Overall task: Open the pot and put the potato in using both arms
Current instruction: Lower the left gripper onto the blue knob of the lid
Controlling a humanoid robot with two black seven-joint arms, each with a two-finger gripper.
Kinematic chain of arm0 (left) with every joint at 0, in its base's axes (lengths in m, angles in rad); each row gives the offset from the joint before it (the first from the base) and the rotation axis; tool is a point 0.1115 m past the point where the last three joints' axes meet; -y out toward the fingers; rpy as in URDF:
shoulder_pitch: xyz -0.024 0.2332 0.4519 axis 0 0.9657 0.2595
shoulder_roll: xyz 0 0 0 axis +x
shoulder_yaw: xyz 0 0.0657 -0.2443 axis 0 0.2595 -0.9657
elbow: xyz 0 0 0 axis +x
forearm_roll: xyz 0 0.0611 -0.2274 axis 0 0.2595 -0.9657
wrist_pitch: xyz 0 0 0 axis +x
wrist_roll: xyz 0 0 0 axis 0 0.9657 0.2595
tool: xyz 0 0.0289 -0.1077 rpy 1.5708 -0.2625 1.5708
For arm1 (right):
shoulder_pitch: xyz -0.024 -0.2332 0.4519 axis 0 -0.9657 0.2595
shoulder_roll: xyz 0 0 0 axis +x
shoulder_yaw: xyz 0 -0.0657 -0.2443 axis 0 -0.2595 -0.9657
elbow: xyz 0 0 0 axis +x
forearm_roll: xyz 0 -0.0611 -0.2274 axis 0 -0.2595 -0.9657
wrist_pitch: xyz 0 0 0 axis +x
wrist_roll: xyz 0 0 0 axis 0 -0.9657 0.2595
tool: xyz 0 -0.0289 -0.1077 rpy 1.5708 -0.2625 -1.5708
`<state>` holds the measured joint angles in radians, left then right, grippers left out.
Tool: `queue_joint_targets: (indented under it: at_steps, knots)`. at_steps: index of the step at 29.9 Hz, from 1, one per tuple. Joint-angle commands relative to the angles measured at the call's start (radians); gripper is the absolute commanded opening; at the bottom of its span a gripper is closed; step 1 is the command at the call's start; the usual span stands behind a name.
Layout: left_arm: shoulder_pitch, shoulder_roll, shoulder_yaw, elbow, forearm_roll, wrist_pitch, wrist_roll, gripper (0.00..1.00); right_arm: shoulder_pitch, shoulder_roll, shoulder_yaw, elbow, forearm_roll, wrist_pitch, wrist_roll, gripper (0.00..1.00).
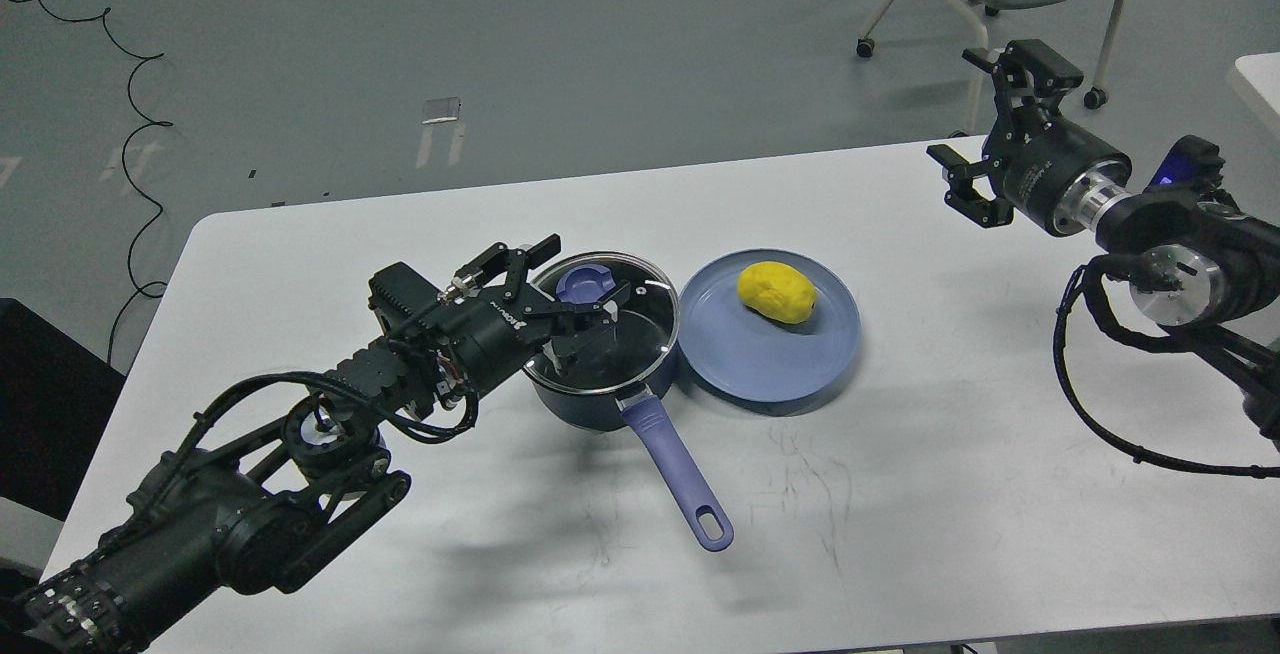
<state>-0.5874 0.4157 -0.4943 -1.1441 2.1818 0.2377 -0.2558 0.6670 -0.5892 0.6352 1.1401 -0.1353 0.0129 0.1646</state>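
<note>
One head view, forward and down onto the white table (900,554), floor beyond.

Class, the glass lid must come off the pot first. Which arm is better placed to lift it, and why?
Left. The left gripper is open at the lid's blue knob on the pot. The right gripper is open too, but far off beyond the plate.

Small white lettering is printed on the black housing of the left gripper (568,286) and on the black body of the right gripper (985,124), but in both places it is too small and blurred to be read.
</note>
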Motion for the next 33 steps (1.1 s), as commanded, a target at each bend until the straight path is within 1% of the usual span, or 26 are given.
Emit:
queue_joint_targets:
  at_steps: [1,4,16,20,26,33]
  knots:
    - [0.005,-0.005,0.028,0.001,0.000,0.023,-0.040,0.98,-0.006,-0.001,-0.002,-0.006,0.000,0.001,0.000,1.00]
    - [0.001,-0.005,0.054,0.003,0.000,0.041,-0.043,0.98,-0.007,0.000,-0.002,-0.016,0.000,0.001,0.000,1.00]
    - [-0.005,-0.003,0.053,0.012,0.000,0.048,-0.040,0.98,-0.007,0.000,0.000,-0.022,0.000,0.002,0.000,1.00]
    - [-0.014,-0.003,0.053,0.012,0.000,0.080,-0.042,0.98,-0.007,0.000,0.000,-0.022,0.000,0.002,0.000,1.00]
    - [-0.022,0.000,0.054,0.015,0.000,0.086,-0.042,0.98,-0.007,0.002,0.000,-0.028,0.000,0.002,0.001,1.00]
    - [-0.018,-0.006,0.056,0.060,0.000,0.086,-0.043,0.98,-0.007,0.003,0.000,-0.029,0.000,0.002,0.001,1.00]
